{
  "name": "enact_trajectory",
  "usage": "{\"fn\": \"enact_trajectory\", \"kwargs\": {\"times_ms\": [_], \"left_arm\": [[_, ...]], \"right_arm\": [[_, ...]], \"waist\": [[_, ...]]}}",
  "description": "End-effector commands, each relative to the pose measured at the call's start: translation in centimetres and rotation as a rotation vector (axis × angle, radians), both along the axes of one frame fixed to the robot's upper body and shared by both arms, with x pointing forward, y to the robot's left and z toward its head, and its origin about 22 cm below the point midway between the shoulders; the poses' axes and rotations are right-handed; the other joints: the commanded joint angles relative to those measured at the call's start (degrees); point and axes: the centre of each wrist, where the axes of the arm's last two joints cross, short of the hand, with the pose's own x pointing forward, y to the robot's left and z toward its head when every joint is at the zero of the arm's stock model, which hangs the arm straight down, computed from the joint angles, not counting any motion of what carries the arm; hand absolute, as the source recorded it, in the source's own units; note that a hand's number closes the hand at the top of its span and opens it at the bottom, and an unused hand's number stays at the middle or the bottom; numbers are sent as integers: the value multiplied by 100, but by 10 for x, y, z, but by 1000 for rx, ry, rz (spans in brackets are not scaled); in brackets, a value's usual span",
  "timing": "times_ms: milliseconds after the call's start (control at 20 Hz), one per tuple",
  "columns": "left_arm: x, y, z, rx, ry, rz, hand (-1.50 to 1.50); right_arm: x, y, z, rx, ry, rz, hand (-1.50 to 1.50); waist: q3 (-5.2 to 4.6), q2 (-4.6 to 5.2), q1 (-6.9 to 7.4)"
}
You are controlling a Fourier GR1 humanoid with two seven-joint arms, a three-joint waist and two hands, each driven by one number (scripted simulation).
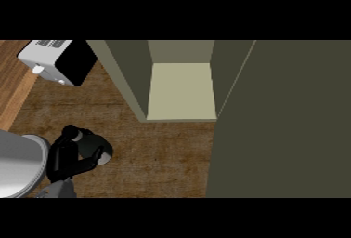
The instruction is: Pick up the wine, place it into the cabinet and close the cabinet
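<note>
In the head view, we are seeing our left hand low at the left, its black fingers curling round a dark, grey-glinting thing that we are taking to be the wine. So the hand is gripping the wine, though it is hiding much of the bottle, and we cannot tell whether the bottle is standing on the surface or hanging just above it. Our right hand is not showing anywhere.

The cabinet is standing open up ahead and to the right of the wine, well apart from it, with its pale shelf bare. Its door is swinging wide along the right side. A toaster is sitting at the upper left, near the cabinet's left wall.

As we judge it, the carry is the risky part. We are crossing from the left, so the bottle could be clipping the cabinet's left wall or the shelf's front lip if we are coming in too low or too far left. With the grasp so hidden, a tilting bottle could also be slipping unnoticed. Later, the door is lying on the right, where no hand is showing yet.
</note>
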Motion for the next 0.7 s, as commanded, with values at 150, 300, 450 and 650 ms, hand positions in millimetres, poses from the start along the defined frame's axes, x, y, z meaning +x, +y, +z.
{"fn": "enact_trajectory", "kwargs": {"times_ms": [150,300,450,650], "left_arm": [[-15,10,9,102,53,-180,150],[-4,-2,7,82,34,-170,150],[-19,4,15,147,-47,-134,150],[-24,-4,44,161,-116,-110,150]], "right_arm": [[-13,-16,4,34,-34,6,-150],[-5,-13,3,35,-29,39,-150],[-6,-6,12,30,-45,31,-150],[-16,-8,22,22,-29,26,-150]], "waist": [[-22,16,36],[-27,28,23],[-29,22,49],[-27,10,69]]}}
